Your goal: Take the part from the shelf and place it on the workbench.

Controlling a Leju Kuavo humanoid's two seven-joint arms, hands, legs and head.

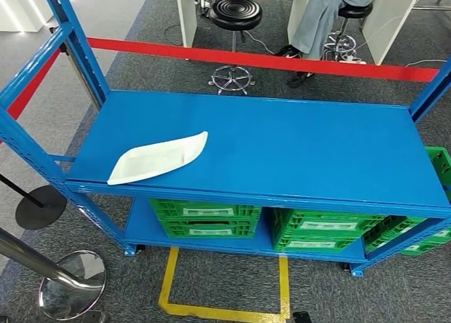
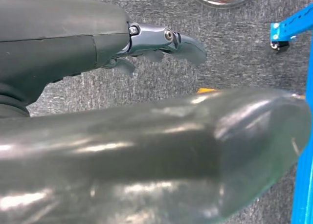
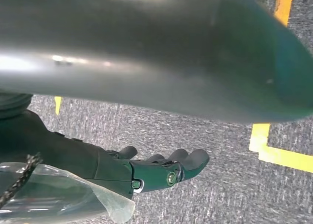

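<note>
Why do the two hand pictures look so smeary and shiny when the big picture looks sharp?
In the head view the white part and blue shelf are sharp and evenly lit. In the left wrist view the thumb of the left hand sits too close to the camera, so it blurs and shows bright glare streaks. The right wrist view blurs the same way above the right hand.

The left hand (image 2: 110, 43) hangs low above grey carpet, its dark fingers (image 2: 184, 42) stretched nearly straight ahead of the palm, with the thick thumb lying alongside; nothing is in its grasp. The right hand (image 3: 110, 168) hangs the same way, fingers (image 3: 188, 160) extended and only slightly curved, thumb beside them, holding nothing.
</note>
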